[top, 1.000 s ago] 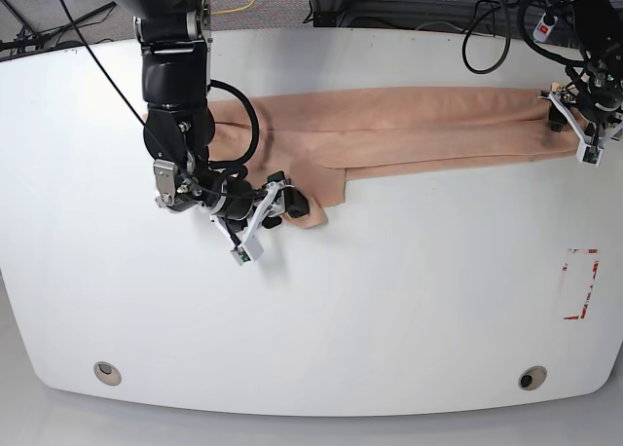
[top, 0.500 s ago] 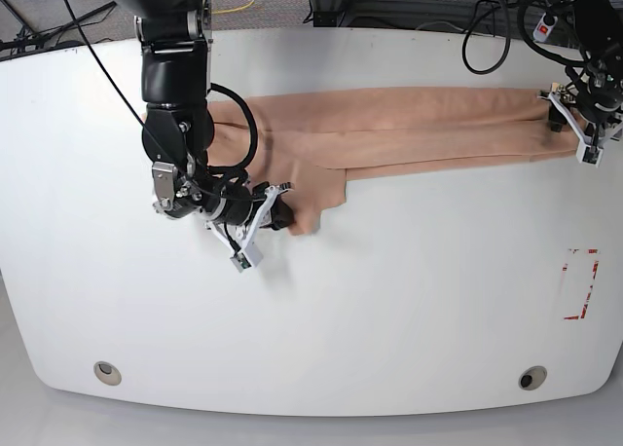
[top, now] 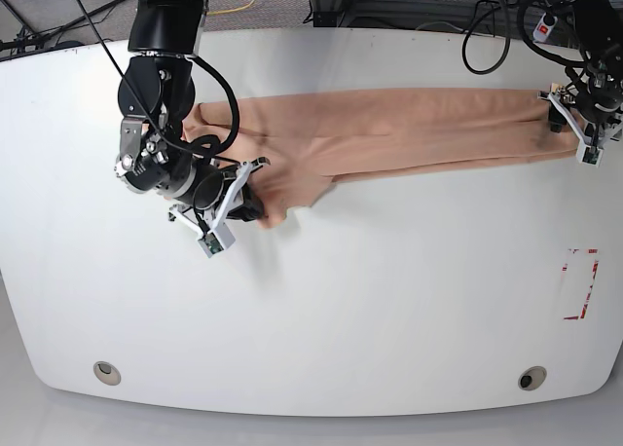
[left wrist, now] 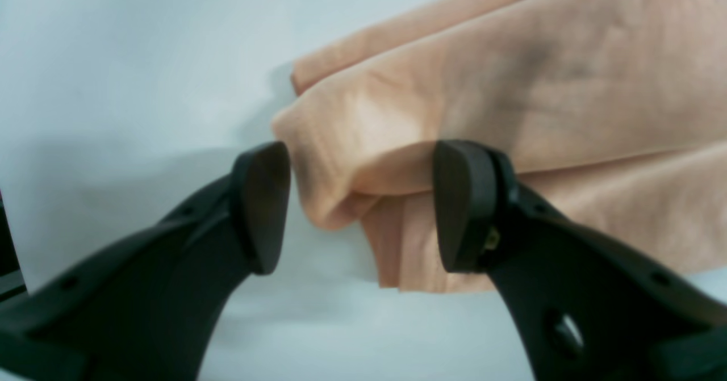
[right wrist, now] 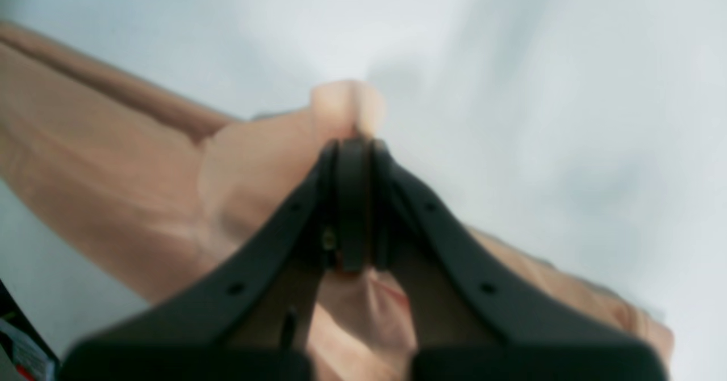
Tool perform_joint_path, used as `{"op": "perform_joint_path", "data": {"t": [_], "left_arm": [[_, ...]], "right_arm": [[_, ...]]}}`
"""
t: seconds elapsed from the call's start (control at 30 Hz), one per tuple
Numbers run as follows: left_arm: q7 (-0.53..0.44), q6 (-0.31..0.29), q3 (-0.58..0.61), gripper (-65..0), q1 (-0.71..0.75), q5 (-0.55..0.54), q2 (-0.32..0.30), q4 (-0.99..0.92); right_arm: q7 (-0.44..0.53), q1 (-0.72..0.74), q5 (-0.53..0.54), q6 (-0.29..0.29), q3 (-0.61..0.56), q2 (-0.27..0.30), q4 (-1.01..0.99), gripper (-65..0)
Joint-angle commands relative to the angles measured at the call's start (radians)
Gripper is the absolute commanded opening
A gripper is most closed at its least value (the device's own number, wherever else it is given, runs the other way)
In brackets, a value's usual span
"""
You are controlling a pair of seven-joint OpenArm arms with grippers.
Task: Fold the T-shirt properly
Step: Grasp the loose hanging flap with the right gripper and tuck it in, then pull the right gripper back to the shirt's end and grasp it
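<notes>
The peach T-shirt (top: 409,130) lies as a long band across the far part of the white table (top: 389,300). At the band's left end in the base view, my right gripper (top: 251,200) is shut on a low corner of the cloth. The right wrist view shows its jaws pressed together at the tip (right wrist: 352,151), a nub of T-shirt (right wrist: 113,159) poking out past them. My left gripper (top: 563,123) is at the band's right end. In the left wrist view it (left wrist: 363,205) stands open, and a folded edge of the T-shirt (left wrist: 568,86) lies between the fingers (left wrist: 261,205).
A red-and-white tape mark (top: 581,283) sits near the table's right edge. Two round holes (top: 107,373) (top: 531,378) are near the front edge. Cables (top: 487,37) run along the back.
My right gripper has shut on the T-shirt's lower left corner and moved left, pulling the cloth with it. The left arm has not moved.
</notes>
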Motion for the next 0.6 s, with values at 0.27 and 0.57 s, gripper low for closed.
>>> {"op": "perform_joint_path", "data": {"t": [0.27, 0.57], "left_arm": [[-0.016, 0.002, 0.016, -27.8, -0.007, -0.004, -0.022, 0.016], [-0.016, 0.002, 0.039, -27.8, -0.007, -0.004, -0.02, 0.016]], "right_arm": [[-0.022, -0.146, 0.017, 0.005, 0.051, 0.024, 0.174, -65.0], [-0.022, -0.223, 0.017, -0.003, 0.08, 0.016, 0.179, -62.5]]}}
